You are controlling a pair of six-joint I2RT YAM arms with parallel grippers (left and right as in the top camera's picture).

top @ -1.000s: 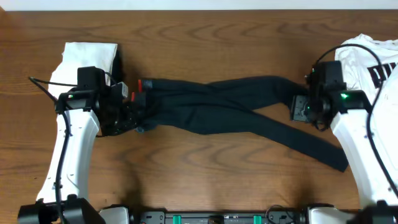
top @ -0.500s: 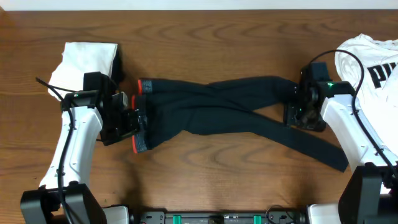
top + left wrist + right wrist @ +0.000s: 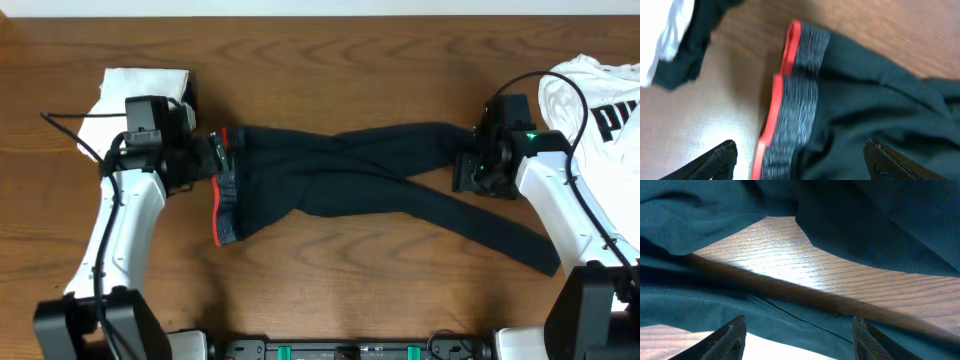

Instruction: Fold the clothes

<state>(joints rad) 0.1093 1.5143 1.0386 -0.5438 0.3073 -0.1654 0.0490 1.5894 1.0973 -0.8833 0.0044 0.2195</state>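
Logged leggings (image 3: 350, 170) stretched across worktop (image 3: 350, 290), legs crossed, red waistband (image 3: 222, 200) at their left end. Found left pincer (image 3: 210, 155) spread, empty, just off that waistband. Found right pincer (image 3: 468, 172) spread over their upper leg end; fabric contact possibly, view unclear.

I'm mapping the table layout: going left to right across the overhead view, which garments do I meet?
white folded cloth → black leggings → white T-shirt
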